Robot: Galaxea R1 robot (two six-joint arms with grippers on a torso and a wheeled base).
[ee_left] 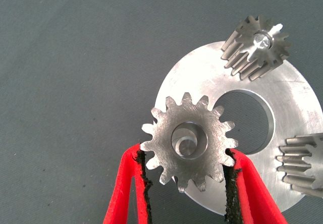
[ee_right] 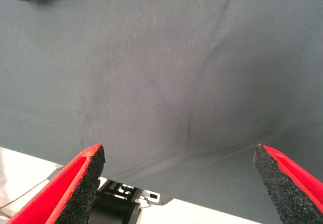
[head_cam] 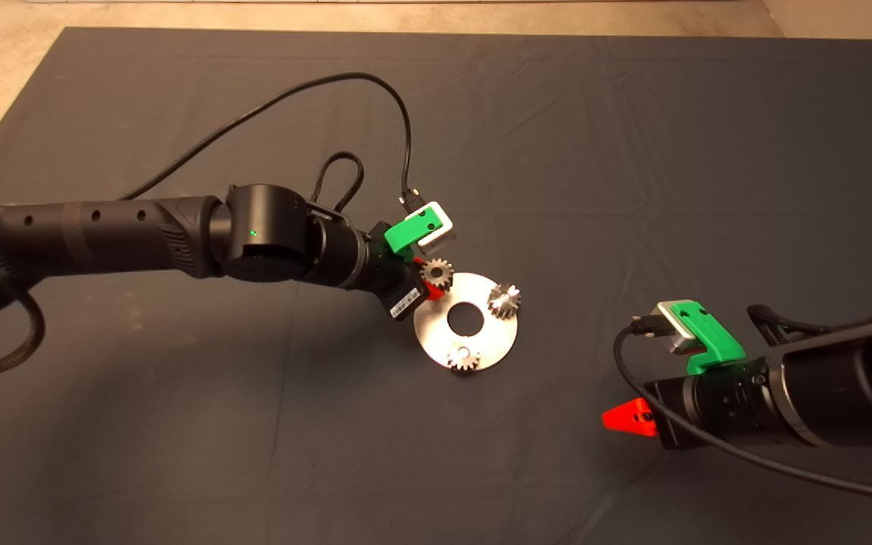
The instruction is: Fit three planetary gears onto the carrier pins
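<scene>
Head view: your left gripper (head_cam: 430, 278) sits at the disc's (head_cam: 498, 334) ten o'clock edge; two planetary gears (head_cam: 504, 300) occupy two and six o'clock.

Left wrist view: jaws closed on the third gear (ee_left: 189, 141), a carrier pin (ee_left: 185, 144) visible through its bore.

Right wrist view: right gripper (ee_right: 179, 176) jaws spread wide, empty, over the mat (ee_right: 161, 72).
</scene>
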